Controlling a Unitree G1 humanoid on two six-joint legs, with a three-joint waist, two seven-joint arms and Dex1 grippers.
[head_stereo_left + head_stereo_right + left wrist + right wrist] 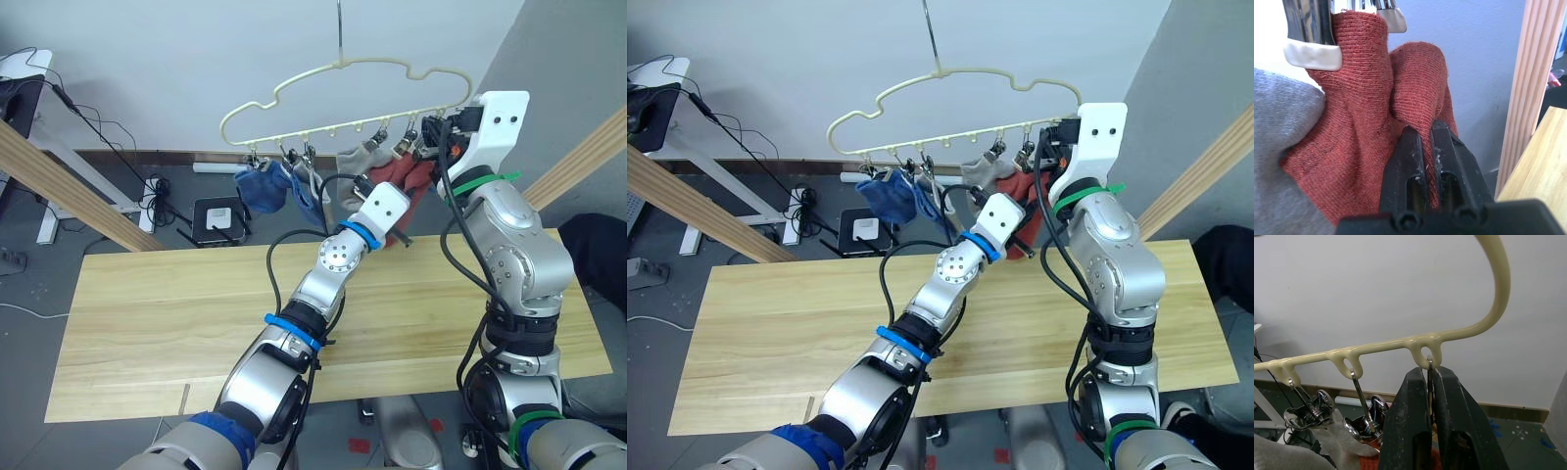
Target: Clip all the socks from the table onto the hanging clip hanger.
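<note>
The last rust red sock (1415, 98) hangs folded just ahead of the left gripper (1431, 142), whose two black fingers are closed narrow on a fold of its knit; a second red sock (1359, 73) beside it is already caught at the top in a metal clip (1312, 54), and a grey sock (1283, 147) lies against that one on the far side. Above, the right gripper (1431, 382) is pinched tight on the wire link of the end clip, right under the last loop of the cream clip hanger (1425, 340), with two neighbouring clips (1364, 418) just beside its fingers. Further along the hanger from both grippers hang the blue socks (263, 186); the table (147, 313) lies below. By my judgement the final sock is being clipped: next the left gripper should lift the sock's edge into the end clip's mouth while the right steadies or opens that clip, then both let go.
</note>
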